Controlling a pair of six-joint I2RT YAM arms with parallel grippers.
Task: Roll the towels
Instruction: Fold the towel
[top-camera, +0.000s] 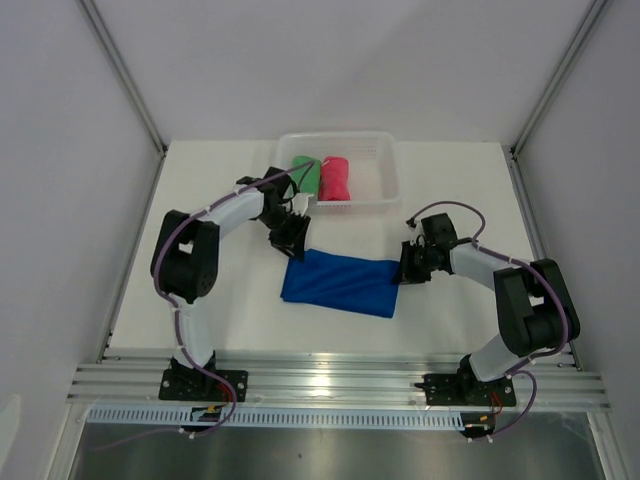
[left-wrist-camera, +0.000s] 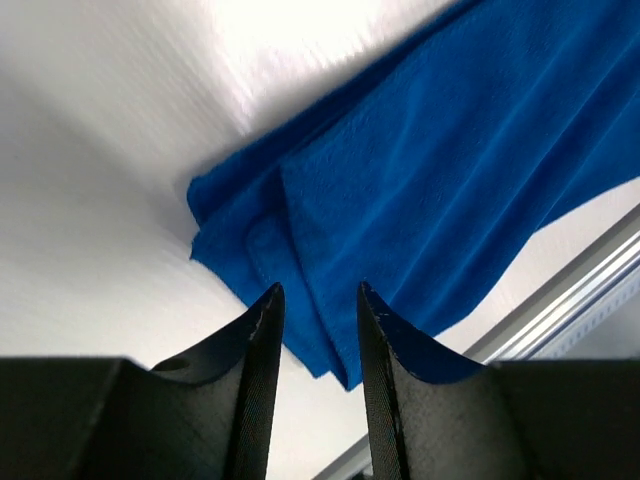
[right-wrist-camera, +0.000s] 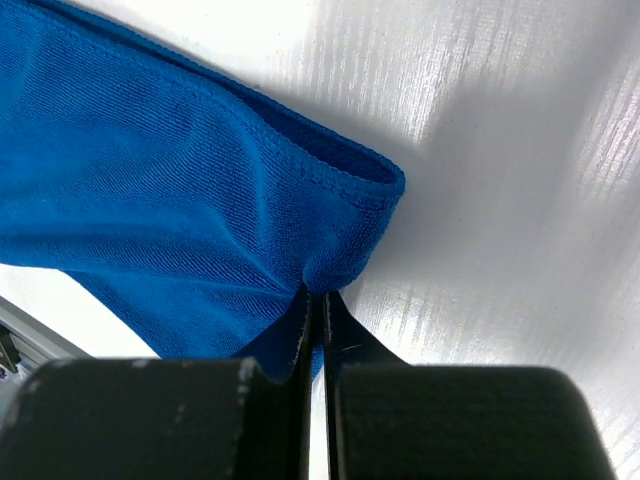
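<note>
The royal blue towel (top-camera: 340, 283) lies folded in a strip across the table's middle. My left gripper (top-camera: 291, 240) is open just above its far left corner (left-wrist-camera: 250, 235), jaws apart with nothing between them. My right gripper (top-camera: 404, 272) is shut on the blue towel's right edge (right-wrist-camera: 330, 270), pinching a fold of cloth. The green towel (top-camera: 306, 175) and the pink-red towel (top-camera: 335, 179) lie rolled side by side in the white basket (top-camera: 385, 170).
The white slotted basket stands at the back centre of the white table (top-camera: 220, 190). An aluminium rail (top-camera: 330, 380) runs along the near edge. White walls close in both sides.
</note>
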